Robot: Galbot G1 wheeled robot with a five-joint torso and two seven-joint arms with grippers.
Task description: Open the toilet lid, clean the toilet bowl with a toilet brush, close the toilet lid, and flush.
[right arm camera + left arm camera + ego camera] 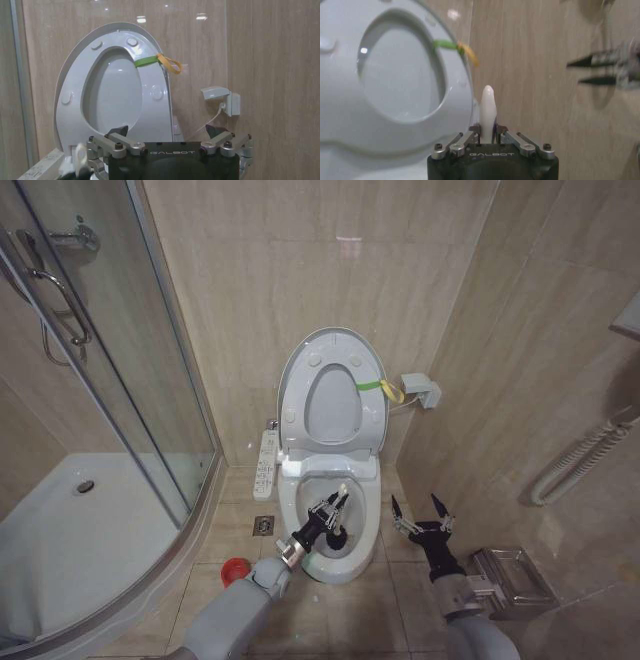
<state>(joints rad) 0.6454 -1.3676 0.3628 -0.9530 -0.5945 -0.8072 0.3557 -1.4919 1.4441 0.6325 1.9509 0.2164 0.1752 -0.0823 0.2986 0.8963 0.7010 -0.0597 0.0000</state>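
Observation:
The toilet lid (332,345) stands upright against the wall with the seat ring (331,442) raised against it; a yellow-green strap (372,386) hangs on its edge. Below, the toilet bowl (368,480) lies uncovered. My left gripper (335,500) hovers over the bowl, shut on the pale handle (487,105) of the toilet brush, whose dark head (336,542) is down inside the bowl. The red holder (234,572) sits on the floor left of the toilet. My right gripper (420,515) is open and holds nothing, right of the bowl, facing the lid (75,86).
A button panel (266,463) lies beside the bowl. The glass shower enclosure (120,380) and white tray (70,520) are on the left. A floor drain (263,525), a wall box (420,390), a metal rack (510,580) and a ribbed hose (580,460) are nearby.

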